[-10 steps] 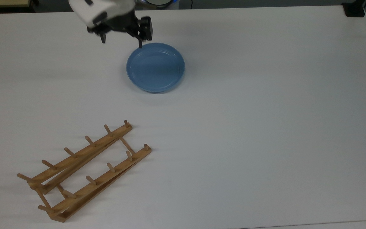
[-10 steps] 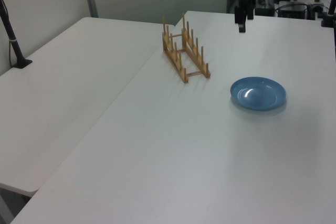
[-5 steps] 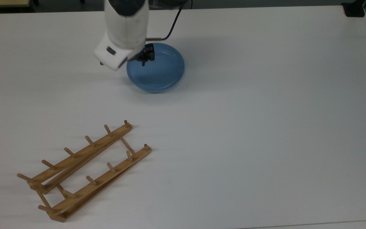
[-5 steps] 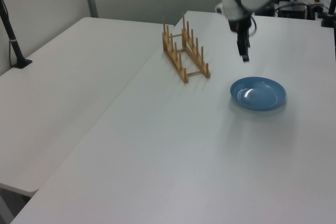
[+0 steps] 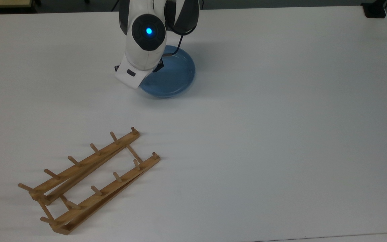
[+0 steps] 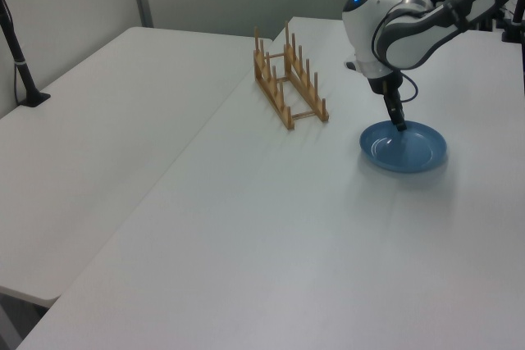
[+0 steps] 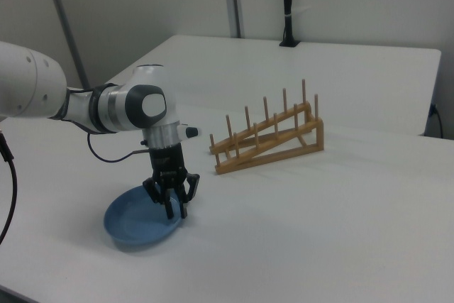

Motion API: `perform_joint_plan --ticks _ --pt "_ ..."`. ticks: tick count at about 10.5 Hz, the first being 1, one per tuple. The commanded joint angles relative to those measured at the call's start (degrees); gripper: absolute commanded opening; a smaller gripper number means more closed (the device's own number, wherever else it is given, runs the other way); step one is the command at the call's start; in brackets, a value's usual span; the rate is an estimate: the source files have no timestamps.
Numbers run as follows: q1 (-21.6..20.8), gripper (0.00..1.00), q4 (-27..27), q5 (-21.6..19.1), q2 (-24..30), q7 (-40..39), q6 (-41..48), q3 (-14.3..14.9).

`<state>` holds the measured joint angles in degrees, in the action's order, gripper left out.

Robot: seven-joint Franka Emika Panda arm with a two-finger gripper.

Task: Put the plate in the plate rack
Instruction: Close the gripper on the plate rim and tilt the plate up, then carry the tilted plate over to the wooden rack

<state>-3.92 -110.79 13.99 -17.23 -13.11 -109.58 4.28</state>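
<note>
The claw (image 7: 175,211) hangs open over the plate's (image 7: 135,226) near rim, fingers straddling the edge toward the right view's right, holding nothing. The plate lies flat on the tabletop (image 5: 281,134). The plate rack (image 7: 269,140) stands well apart, its rails running away toward the right view's right.

We count one light-blue plate (image 5: 175,79), one wooden plate rack (image 5: 89,179) with two rails, one robot arm (image 7: 106,108) with one gripper (image 7: 175,211), and two white tables (image 6: 271,243).
</note>
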Motion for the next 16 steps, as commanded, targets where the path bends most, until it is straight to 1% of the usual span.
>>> perform_joint_plan --ticks 1,3,4,7,10,12,13,14,16 --pt "-0.48 0.15 -0.65 0.86 -0.69 -0.86 -1.69 0.03" --pt "-0.21 0.03 0.57 0.6 -0.52 -0.95 -1.34 0.11" --pt "0.14 0.0 2.41 0.42 -0.43 -0.95 -0.9 0.03" --pt "0.92 0.0 8.82 0.24 -0.34 -0.69 -0.72 0.29" --pt "2.42 0.0 17.16 -0.02 -0.52 -0.43 -0.89 0.64" --pt "2.69 0.0 22.61 -0.2 -0.52 0.28 -1.42 0.9" --pt "3.21 0.0 24.81 -0.54 -0.52 1.76 -1.68 0.91" --pt "3.56 0.0 27.36 -0.72 -0.52 4.38 -3.86 0.91" --pt "3.57 0.0 27.83 0.06 -0.43 12.45 -14.02 1.08"
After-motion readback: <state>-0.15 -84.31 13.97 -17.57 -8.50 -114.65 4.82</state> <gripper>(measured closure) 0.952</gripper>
